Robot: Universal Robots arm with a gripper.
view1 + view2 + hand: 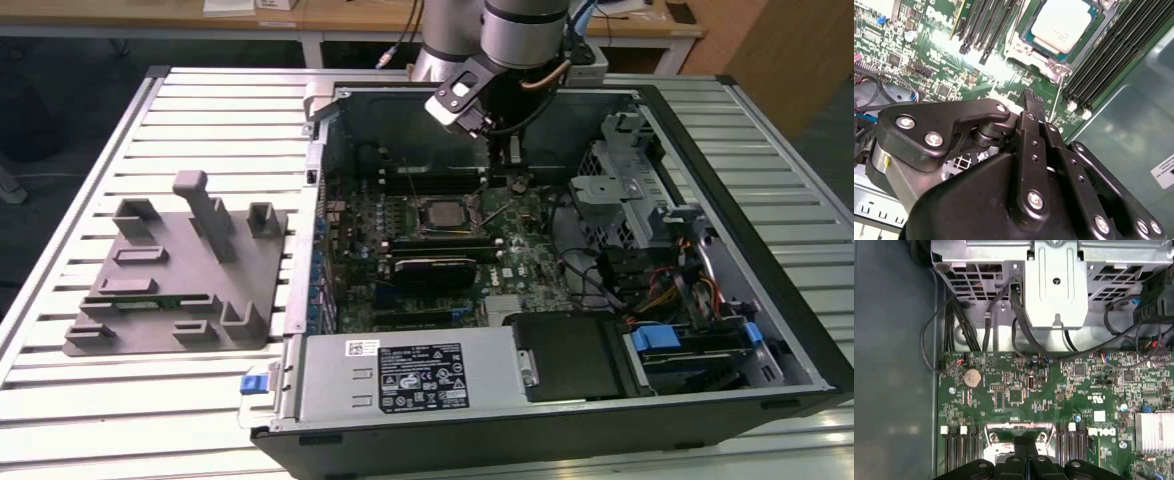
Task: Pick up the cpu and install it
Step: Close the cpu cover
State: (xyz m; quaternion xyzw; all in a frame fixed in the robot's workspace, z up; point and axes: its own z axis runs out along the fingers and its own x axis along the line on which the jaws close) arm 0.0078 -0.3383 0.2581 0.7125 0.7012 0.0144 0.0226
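The small, flat, square cpu [1061,30] with its pale silver metal top lies flat in the silvery steel socket frame [1015,50] on the green motherboard [939,65], between banks of long black memory slots [1104,60], inside the open black computer case [787,330]. It looks level with no corner riding up, so placing seems done and the work in hand is probably securing it. A thin bare-metal wire lever [1058,92] runs out from the socket corner, and the black gripper [1033,100] hangs just beside it, its two fingers pressed together with nothing between them. In the first wrist view the tips sit above the socket's edge. To do this well, I judge that the joined tips should bear only on the lever or frame, never on the chip's top. They should move slowly and straight, keeping off the neighbouring slots and small board parts. A skewed push could shift the chip or bend the wire.
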